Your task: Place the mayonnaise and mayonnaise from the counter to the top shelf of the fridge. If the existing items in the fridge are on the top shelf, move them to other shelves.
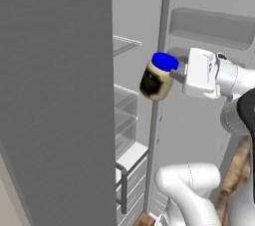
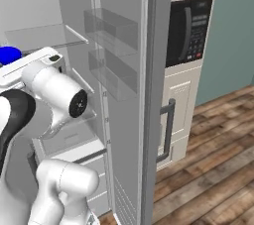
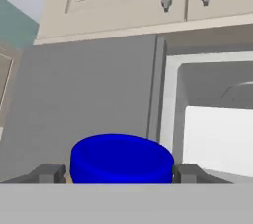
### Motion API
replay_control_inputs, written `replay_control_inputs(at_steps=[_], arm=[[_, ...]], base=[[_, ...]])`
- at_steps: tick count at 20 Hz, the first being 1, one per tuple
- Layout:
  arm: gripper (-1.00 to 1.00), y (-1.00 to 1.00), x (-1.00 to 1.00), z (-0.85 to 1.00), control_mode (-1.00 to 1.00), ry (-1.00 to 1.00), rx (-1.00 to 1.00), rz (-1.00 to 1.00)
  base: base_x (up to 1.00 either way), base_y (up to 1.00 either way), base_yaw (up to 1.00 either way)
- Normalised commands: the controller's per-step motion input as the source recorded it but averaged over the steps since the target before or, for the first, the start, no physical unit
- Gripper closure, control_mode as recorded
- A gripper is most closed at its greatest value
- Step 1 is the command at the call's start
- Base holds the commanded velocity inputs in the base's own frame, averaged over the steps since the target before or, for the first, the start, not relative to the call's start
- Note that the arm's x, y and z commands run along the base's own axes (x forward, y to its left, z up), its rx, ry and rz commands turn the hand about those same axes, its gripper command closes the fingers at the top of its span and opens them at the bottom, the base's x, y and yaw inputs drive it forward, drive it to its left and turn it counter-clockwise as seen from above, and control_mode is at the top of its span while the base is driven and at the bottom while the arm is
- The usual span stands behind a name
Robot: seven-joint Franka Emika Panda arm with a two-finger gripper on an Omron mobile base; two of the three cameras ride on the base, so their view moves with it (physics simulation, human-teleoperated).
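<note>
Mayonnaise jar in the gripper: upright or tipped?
Tipped. In the left base view the jar leans, its blue lid toward the gripper and its base swung left, in front of the open fridge.

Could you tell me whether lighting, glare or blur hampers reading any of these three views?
Left base view: flat even light, soft rendering, mayonnaise jar readable in the tool. Right base view: no glare, clear fridge shelves faint. Hand view: blue lid sharp, its lower part hidden by the grey gripper body.
</note>
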Motion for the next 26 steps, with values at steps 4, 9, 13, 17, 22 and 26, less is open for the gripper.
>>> replay_control_inputs(at_steps=[4, 9, 13, 17, 22, 26], arm=[[1.00, -0.22, 0.58, 0.99, -1.00, 0.03, 0.11, -0.32], [1.00, -0.39, 0.52, 0.48, -1.00, 0.00, -0.02, -0.25], [1.00, -0.21, 0.31, -0.01, -1.00, -0.07, -0.11, -0.13], [1.00, 0.05, 0.00, -0.04, -1.00, -0.04, -0.03, -0.04], [1.00, 0.39, 0.22, -0.04, -1.00, 0.07, -0.01, -0.02], [1.00, 0.47, 0.63, 0.00, -1.00, 0.19, -0.03, -0.02]], base=[[0.00, 0.00, 0.00], [0.00, 0.00, 0.00], [0.00, 0.00, 0.00], [0.00, 0.00, 0.00], [0.00, 0.00, 0.00], [0.00, 0.00, 0.00]])
